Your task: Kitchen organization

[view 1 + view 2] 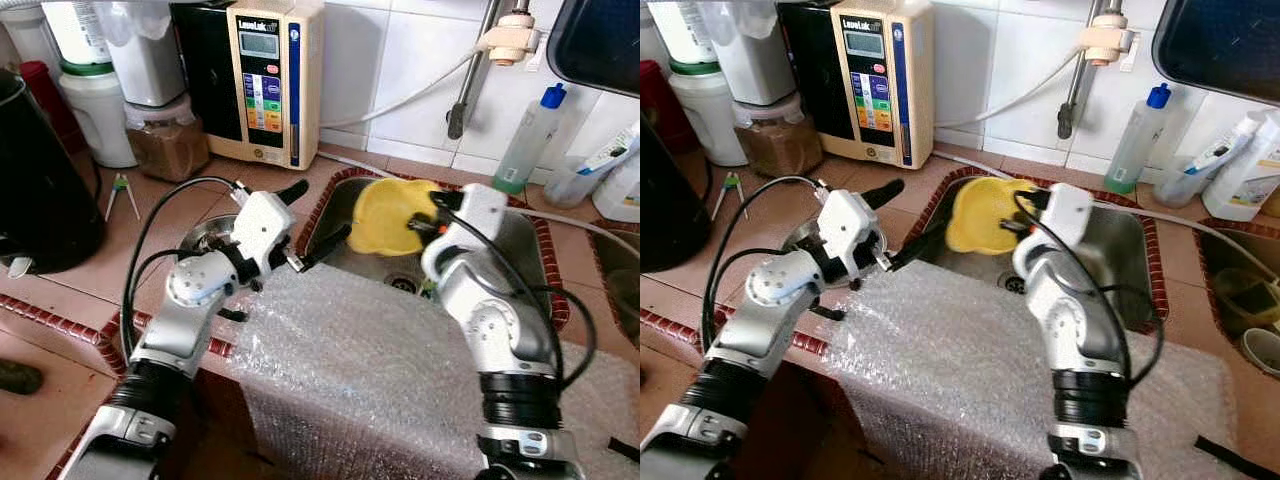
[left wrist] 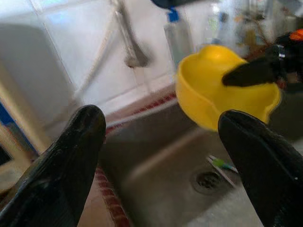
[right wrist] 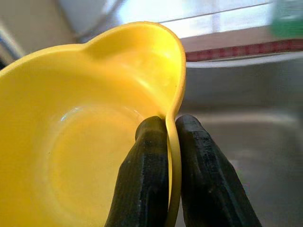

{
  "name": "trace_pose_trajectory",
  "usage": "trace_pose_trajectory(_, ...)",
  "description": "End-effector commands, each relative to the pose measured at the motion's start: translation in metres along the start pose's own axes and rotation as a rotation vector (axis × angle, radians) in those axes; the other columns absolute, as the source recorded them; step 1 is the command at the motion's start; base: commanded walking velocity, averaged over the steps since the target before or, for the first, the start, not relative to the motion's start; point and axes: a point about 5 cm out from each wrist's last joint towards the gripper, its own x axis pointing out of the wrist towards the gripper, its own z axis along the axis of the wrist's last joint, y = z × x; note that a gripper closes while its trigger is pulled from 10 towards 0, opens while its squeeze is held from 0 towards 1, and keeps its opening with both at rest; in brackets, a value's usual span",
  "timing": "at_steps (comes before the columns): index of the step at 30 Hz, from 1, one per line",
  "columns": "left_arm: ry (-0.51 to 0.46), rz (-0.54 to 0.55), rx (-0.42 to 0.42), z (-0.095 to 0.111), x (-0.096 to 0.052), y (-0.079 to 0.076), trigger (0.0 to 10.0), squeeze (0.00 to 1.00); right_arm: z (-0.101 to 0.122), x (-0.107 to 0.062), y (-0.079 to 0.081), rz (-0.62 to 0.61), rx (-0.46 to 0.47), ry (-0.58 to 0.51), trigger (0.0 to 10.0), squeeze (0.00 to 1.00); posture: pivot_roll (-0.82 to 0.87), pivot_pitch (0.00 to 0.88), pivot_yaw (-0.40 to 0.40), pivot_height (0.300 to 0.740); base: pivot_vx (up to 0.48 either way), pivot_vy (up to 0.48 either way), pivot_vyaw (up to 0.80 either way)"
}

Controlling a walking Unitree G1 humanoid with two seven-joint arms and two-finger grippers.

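The right gripper pinches the rim of a yellow bowl between its two black fingers, one inside the wall and one outside, and holds it tilted above the steel sink, near the drain. That grip is thin: the bowl hangs from one edge, so a jolt or a quick wrist turn could let it pivot or slip out and drop into the basin. The left gripper hovers over the sink's left edge with its fingers spread wide and holding nothing, pointed toward the bowl. Bubble wrap covers the counter in front and could snag a low arm.
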Motion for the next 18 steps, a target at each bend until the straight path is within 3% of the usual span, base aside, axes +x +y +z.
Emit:
trace_pose_trajectory(1,0.022,-0.048,-0.010,0.000,0.001,0.001,10.0,1.00,0.008,-0.003,-0.012,-0.061,-0.008,-0.050,0.0,0.00,0.07,0.000,-0.018,0.740,0.000,0.000,0.00)
trace_pose_trajectory(3,0.050,-0.110,-0.020,-0.003,0.000,-0.002,10.0,1.00,0.005,-0.004,-0.023,-0.116,-0.036,-0.041,0.0,0.00,0.07,0.000,-0.017,0.740,0.000,0.000,0.00)
trace_pose_trajectory(9,0.157,-0.244,-0.014,-0.013,-0.008,-0.007,10.0,1.00,-0.013,-0.011,-0.055,-0.291,-0.001,0.014,0.0,0.00,0.06,0.000,-0.012,0.740,0.000,0.000,0.00)
trace_pose_trajectory(18,0.180,-0.263,0.020,-0.012,-0.008,-0.003,10.0,1.00,-0.031,-0.020,-0.074,-0.421,-0.025,0.074,0.0,0.00,0.06,0.000,-0.010,0.740,0.000,0.000,0.00)
